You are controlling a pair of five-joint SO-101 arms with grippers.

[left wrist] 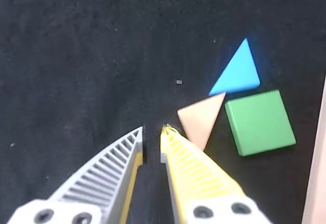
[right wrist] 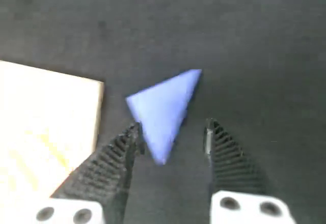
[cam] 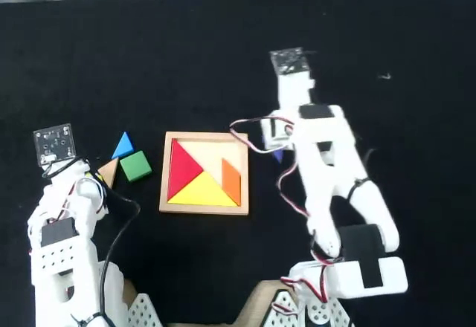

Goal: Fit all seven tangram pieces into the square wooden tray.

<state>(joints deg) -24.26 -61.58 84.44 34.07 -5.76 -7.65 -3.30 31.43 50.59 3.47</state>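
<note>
The square wooden tray (cam: 165,193) holds a red triangle (cam: 182,169), a yellow triangle (cam: 202,192) and an orange parallelogram (cam: 231,180). Left of it lie a blue triangle (cam: 123,146), a green square (cam: 135,166) and a tan triangle (cam: 109,171). My left gripper (left wrist: 153,141) is slightly open and holds nothing, its yellow finger (left wrist: 188,168) just short of the tan triangle (left wrist: 200,119). My right gripper (right wrist: 170,130) is open just off the tray's right side. A violet-blue triangle (right wrist: 163,107) lies on the cloth partly between its fingers, beside the tray's corner (right wrist: 76,96).
Black cloth covers the table. In the left wrist view the blue triangle (left wrist: 235,71) and green square (left wrist: 260,122) sit close beyond the tan one, with the tray's edge (left wrist: 317,183) beside them. Cables loop from the right arm (cam: 327,171) near the tray.
</note>
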